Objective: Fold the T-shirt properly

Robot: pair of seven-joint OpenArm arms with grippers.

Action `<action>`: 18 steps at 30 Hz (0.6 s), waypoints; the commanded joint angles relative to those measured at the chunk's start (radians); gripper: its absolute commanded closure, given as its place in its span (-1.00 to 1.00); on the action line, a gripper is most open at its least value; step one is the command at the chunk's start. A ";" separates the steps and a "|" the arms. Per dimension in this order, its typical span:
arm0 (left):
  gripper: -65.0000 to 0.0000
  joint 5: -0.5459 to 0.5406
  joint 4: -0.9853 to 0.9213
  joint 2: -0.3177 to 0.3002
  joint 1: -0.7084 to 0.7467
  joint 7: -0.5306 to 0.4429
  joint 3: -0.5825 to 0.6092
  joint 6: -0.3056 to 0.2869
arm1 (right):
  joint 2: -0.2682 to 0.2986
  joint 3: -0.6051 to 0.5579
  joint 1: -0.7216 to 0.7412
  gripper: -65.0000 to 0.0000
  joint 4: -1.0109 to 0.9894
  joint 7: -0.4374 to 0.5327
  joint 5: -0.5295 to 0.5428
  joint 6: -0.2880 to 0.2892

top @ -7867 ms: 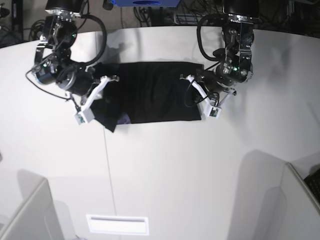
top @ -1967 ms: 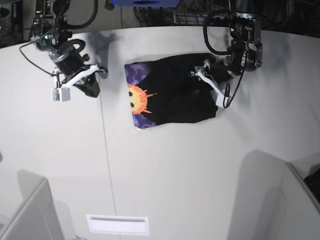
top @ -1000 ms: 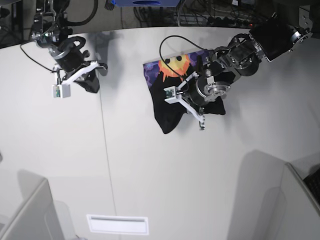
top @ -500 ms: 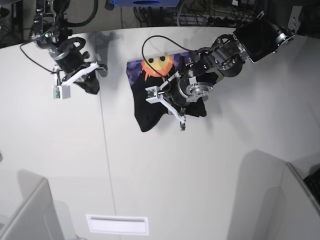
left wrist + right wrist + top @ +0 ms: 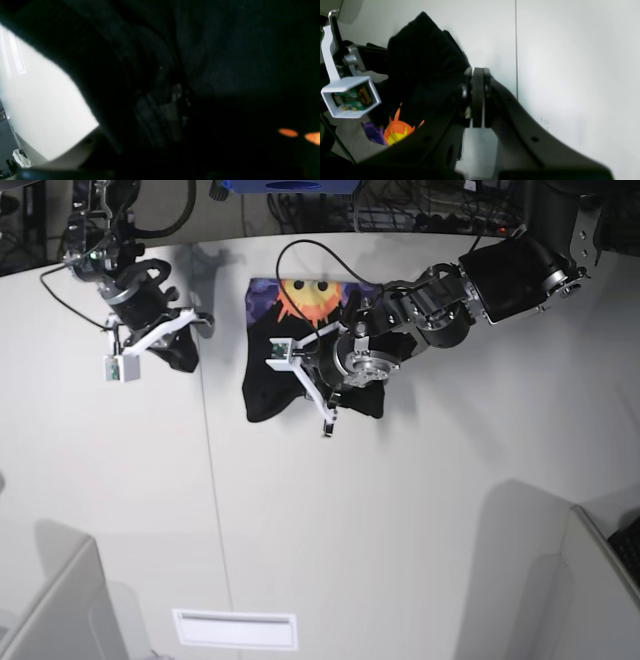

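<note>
**Left gripper holds the T-shirt in a bunch at the far side of the table**

The T-shirt [image 5: 290, 350] lies at the far middle of the white table [image 5: 400, 510], not flat but gathered in a heap. Its printed side faces up at the far edge, where the orange-yellow sun face [image 5: 310, 295] and some purple cloud are seen. The near part is plain black and hangs down in a rounded lobe toward the near left.

The left arm comes in from the far right and reaches across the shirt. The left gripper [image 5: 335, 375] is in the middle of the black cloth, its jaws narrow and pinching a fold of the T-shirt. In the left wrist view almost all is dark cloth [image 5: 200, 62] close before the camera; only a piece of white table [image 5: 45, 105] at the left and two small orange spots at the right edge are clear, and the jaws themselves are too dark to see well.

The right gripper [image 5: 175, 340] is at the far left, well apart from the shirt and over bare table. In the right wrist view its fingers [image 5: 477, 97] are pressed together with nothing between them. Behind them this view shows the black heap [image 5: 420, 65] with the sun print at its lower edge, and the white camera housing [image 5: 350, 96] of the other arm just beside the cloth. A thin dark seam [image 5: 208, 480] runs across the table from far to near, to the left of the shirt.
</note>
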 commanded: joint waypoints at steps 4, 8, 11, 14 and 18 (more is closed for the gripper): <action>1.00 -0.034 0.005 0.001 0.007 0.005 -0.005 -0.077 | 0.008 0.007 0.004 1.00 0.013 0.024 0.006 0.005; 1.00 -0.040 0.006 0.001 0.002 0.085 -0.007 -0.086 | 0.009 0.007 0.008 1.00 0.013 0.024 0.006 0.005; 1.00 -0.040 0.044 0.003 0.001 0.159 -0.007 -0.086 | 0.009 0.007 0.014 1.00 0.013 0.023 0.006 0.005; 1.00 -0.041 0.097 -0.003 -0.001 0.176 -0.013 -0.086 | 0.008 0.007 0.016 1.00 0.013 0.023 0.006 0.005; 0.43 -0.040 0.110 -0.002 0.004 0.177 -0.096 -0.086 | 0.005 0.007 0.016 1.00 0.015 0.023 0.008 0.005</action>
